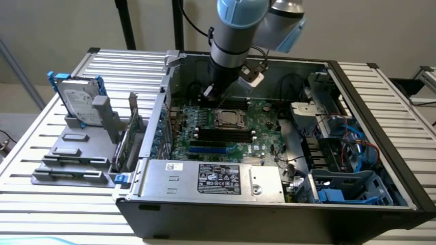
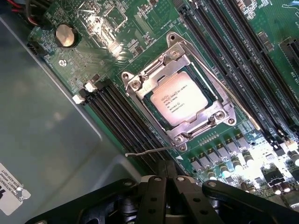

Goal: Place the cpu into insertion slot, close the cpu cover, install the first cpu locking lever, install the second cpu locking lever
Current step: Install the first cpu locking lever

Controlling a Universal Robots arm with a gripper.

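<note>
Cpu (image 2: 176,99) is sitting silver face up inside the insertion slot (image 2: 174,42). Over it the cpu cover (image 2: 195,127) is lying flat, framing the chip's edges. One thin wire lever (image 2: 152,151) is sticking out free from the socket corner, crossing the black memory slots (image 2: 117,114) just ahead of the gripper (image 2: 167,169). A second lever (image 2: 240,109) is running along the socket's other side; whether it is hooked I cannot tell. Fingers are resting pressed together, gripping nothing, hovering near the socket without touching it.

Exterior view: the arm (image 1: 232,35) is hanging down into the open computer case (image 1: 272,222), gripper (image 1: 212,94) poised over the green board (image 1: 262,109) just beside the socket. Case is also holding a labelled metal box (image 1: 218,178) at the front and a blue plastic cage (image 1: 354,188) on the exterior view's right. Back wall (image 1: 299,71) is standing close to the arm. On the counter (image 1: 61,214), a grey rack (image 1: 75,163) is holding a hard drive (image 1: 76,99) upright. Cables (image 1: 340,132) at the case's right are tangling too densely to sort.
</note>
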